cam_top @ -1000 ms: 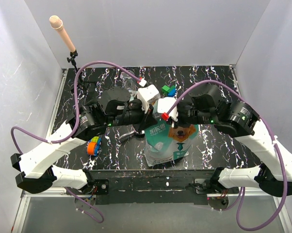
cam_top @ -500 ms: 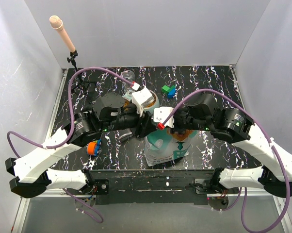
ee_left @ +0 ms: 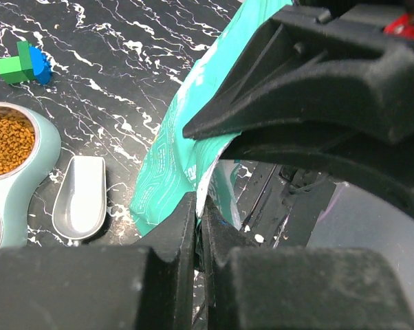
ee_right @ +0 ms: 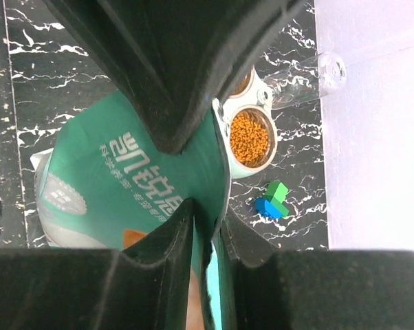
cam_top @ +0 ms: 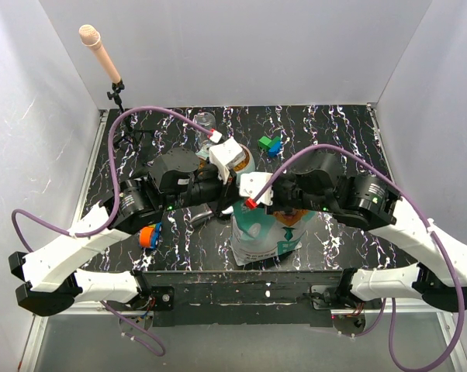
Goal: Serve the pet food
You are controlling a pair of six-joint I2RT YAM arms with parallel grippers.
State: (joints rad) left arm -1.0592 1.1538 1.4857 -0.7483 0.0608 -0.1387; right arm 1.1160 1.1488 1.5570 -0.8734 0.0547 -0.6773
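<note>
Pinching bag rim: left gripper, right gripper both clamped; pet food already in bowl at bag's 11 o'clock overhead; scoop empty. Serving looks nearly done.

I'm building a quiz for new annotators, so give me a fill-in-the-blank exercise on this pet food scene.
1. The left gripper and the right gripper are both shut on the top edge of the teal ____.
2. The pet food sits in the pale green ____.
3. The metal scoop lies flat and holds ____ pet food.
4. The green block touches the blue block on the black marbled ____.
Missing words: bag; bowl; no; table.
</note>
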